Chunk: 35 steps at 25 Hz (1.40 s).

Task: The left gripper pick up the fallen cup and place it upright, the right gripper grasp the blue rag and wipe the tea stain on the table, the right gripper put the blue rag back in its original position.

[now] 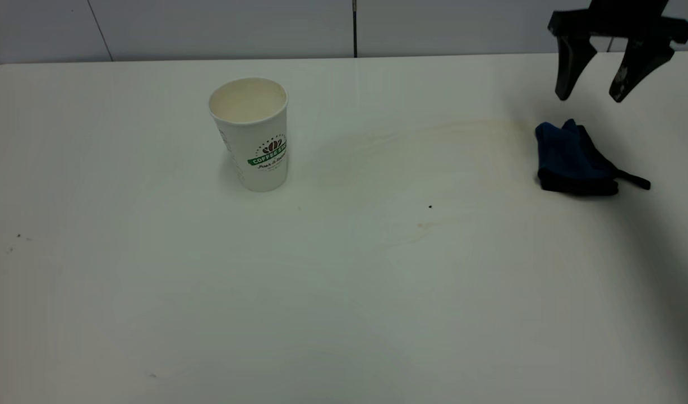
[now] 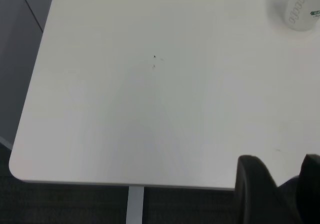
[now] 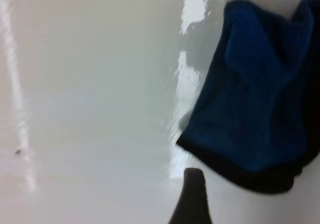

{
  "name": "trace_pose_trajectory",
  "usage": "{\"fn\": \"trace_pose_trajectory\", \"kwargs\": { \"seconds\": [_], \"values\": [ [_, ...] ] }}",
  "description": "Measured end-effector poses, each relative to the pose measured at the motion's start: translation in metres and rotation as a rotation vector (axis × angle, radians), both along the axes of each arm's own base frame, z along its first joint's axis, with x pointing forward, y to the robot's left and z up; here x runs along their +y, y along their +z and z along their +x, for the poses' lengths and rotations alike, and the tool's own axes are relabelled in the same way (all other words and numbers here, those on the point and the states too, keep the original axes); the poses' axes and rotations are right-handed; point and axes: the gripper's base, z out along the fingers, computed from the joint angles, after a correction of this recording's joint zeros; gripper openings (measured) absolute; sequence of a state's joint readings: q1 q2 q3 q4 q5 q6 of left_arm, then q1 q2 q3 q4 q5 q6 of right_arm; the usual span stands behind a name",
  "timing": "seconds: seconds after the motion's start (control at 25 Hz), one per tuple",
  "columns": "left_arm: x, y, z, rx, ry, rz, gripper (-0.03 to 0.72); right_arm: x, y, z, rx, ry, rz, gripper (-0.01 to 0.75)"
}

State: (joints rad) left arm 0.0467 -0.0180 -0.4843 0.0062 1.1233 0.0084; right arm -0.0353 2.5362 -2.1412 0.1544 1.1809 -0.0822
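Note:
The cup (image 1: 253,133) stands upright on the table (image 1: 153,314), left of centre, mouth up; its lower part also shows in the left wrist view (image 2: 302,10). The blue rag (image 1: 573,160) lies crumpled at the right, its strap trailing right. My right gripper (image 1: 590,96) hangs open and empty just above and behind the rag. In the right wrist view the rag (image 3: 260,99) fills the frame's side and one finger (image 3: 192,201) shows beside it. No roundish tea stain shows, only a faint tan smear (image 1: 411,151). My left gripper (image 2: 287,184) hovers mostly closed over the table's near-left corner.
A tiny dark speck (image 1: 430,206) and a thin tan streak (image 1: 419,227) lie mid-table. Small specks (image 1: 18,237) mark the left side. The table's rounded corner and edge (image 2: 30,176) lie close to the left gripper. A grey wall stands behind.

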Motion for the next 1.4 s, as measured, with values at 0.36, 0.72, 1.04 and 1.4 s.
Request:
{"fn": "trace_pose_trajectory", "kwargs": {
  "seconds": [0.36,0.72,1.04,1.4],
  "values": [
    [0.000,0.000,0.000,0.000,-0.001,0.001,0.240,0.029,0.100,-0.022,-0.132,0.065,0.029,0.678],
    [0.000,0.000,0.000,0.000,-0.001,0.001,0.240,0.068,0.217,-0.135,-0.252,0.199,-0.015,0.619],
    [0.000,0.000,0.000,0.000,-0.001,0.001,0.240,0.063,0.240,-0.207,-0.268,0.179,-0.030,0.589],
    [0.000,0.000,0.000,0.000,0.000,0.000,0.240,0.051,0.209,-0.272,-0.161,0.178,-0.044,0.589]
  ]
}}
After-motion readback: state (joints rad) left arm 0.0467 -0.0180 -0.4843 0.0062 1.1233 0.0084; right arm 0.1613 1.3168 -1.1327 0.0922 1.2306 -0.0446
